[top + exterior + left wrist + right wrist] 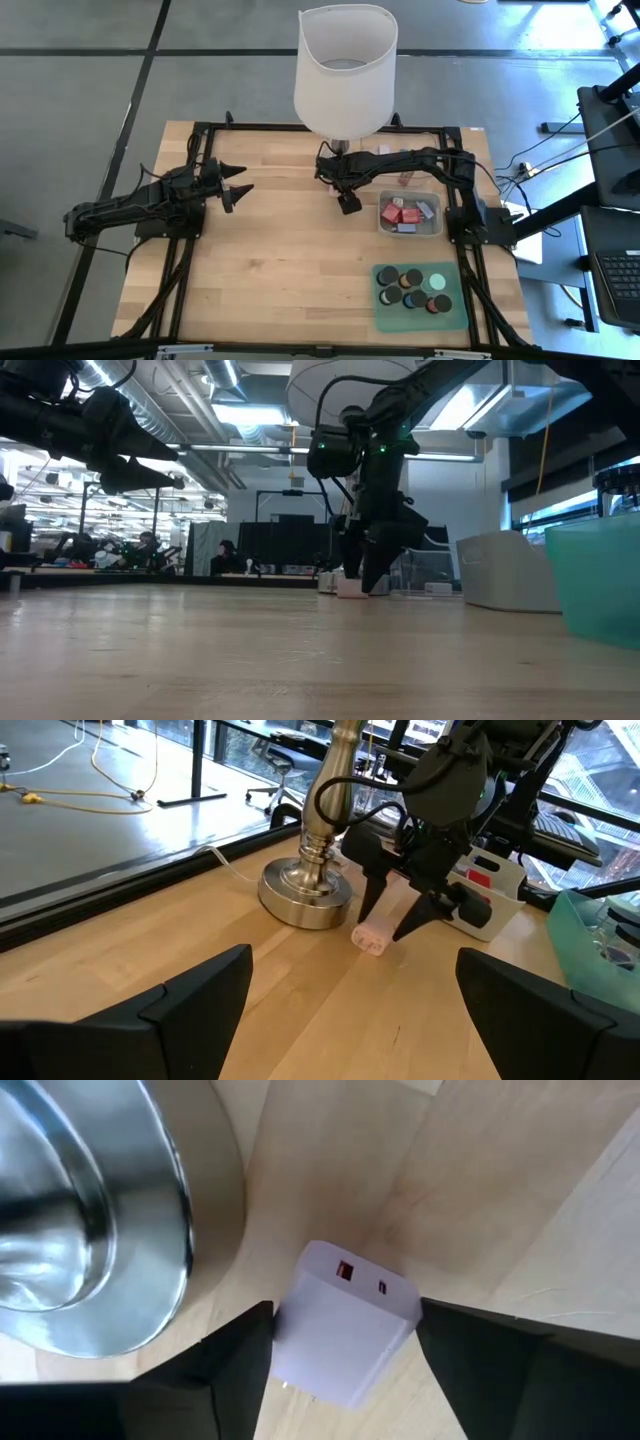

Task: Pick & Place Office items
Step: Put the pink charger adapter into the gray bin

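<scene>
While the left gripper waits near the table's left edge, jaws wide apart, the right gripper is down at the lamp base — toward the far edge. Its jaws straddle a white charger block lying on the table, both touching its sides.

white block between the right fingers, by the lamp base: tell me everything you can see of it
The white block looks like a small wall charger: boxy, rounded edges, smooth plastic with a faint lilac tint. One end face carries two ports, one with a red insert, one a thin slot. It lies flat on the wooden table, close beside the lamp's metal base but apart from it. The right gripper reaches down over it, a dark finger on each side; whether they already press on it cannot be told.
</scene>
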You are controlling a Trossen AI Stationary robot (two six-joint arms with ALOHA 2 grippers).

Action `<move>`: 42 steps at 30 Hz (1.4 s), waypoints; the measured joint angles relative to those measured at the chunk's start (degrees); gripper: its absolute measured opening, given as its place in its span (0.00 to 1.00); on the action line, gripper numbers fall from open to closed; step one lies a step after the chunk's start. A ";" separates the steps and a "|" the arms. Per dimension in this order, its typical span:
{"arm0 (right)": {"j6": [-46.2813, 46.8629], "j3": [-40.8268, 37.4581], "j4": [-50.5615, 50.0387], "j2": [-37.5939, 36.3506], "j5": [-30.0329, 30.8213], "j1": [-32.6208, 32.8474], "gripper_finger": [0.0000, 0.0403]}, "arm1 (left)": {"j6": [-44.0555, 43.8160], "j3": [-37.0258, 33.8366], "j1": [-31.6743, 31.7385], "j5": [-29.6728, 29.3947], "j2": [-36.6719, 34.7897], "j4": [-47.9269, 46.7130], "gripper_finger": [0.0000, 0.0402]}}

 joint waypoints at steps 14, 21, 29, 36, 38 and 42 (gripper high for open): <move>-0.60 0.69 -0.71 0.00 -0.16 1.96 0.57 | -0.01 0.00 0.00 -0.01 -0.02 0.00 0.87; 0.51 3.68 -3.10 0.02 0.01 2.77 0.57 | -0.01 0.00 0.00 -0.01 0.01 0.00 0.87; -0.50 5.42 -4.21 0.00 -0.51 4.53 0.57 | -0.01 0.00 0.00 -0.01 -0.01 0.00 0.87; -0.98 5.42 -4.64 -0.91 -0.88 6.60 0.49 | 0.00 -0.01 0.00 -0.01 0.01 0.00 0.87; -1.25 5.42 -4.71 -1.45 -1.32 7.21 0.46 | -0.01 0.00 0.00 -0.01 0.01 0.00 0.87; -1.20 5.42 -5.75 -3.24 -1.51 8.79 0.40 | -0.01 0.00 0.00 0.00 0.01 0.01 0.87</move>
